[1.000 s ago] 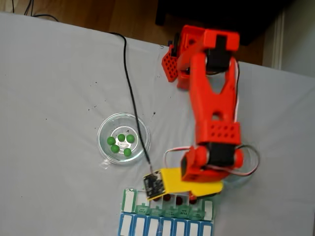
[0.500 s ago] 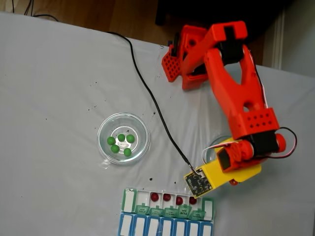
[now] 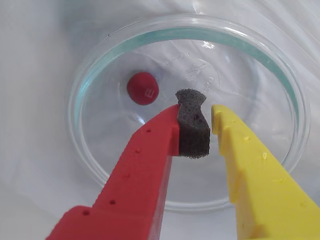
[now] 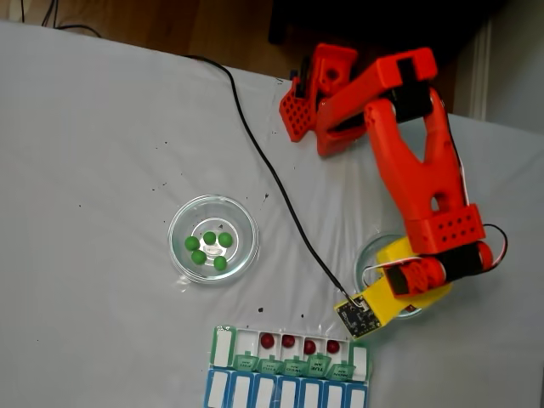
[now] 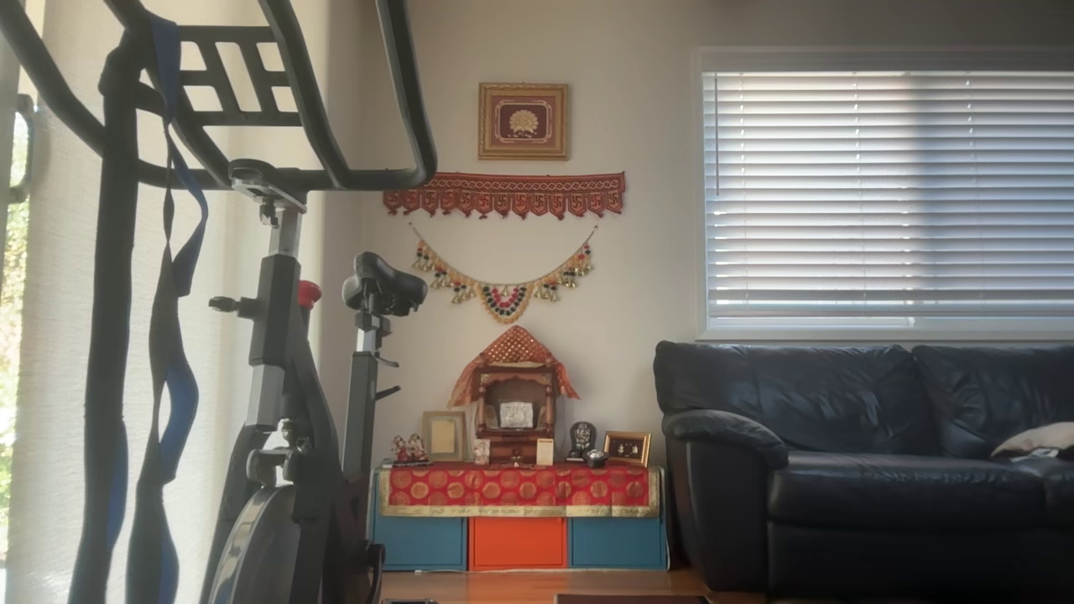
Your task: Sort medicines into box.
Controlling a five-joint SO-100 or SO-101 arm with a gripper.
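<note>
— Is the gripper (image 3: 210, 131) holding anything?
— No, nearly closed on nothing, above the glass dish (image 3: 100, 65). One red ball (image 3: 143, 88) sits just beyond. It should open wider and straddle the ball.

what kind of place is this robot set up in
Most likely a home living room: the other view shows a dark leather sofa, an exercise bike and a small decorated shrine against the wall.

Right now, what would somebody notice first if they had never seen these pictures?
Probably the bright orange-red arm reaching across the white table in the fixed view, ending over a glass dish. In the wrist view its open gripper, one red and one yellow finger, hovers beside a single dark red ball. Five green balls sit in another dish to the left.
</note>
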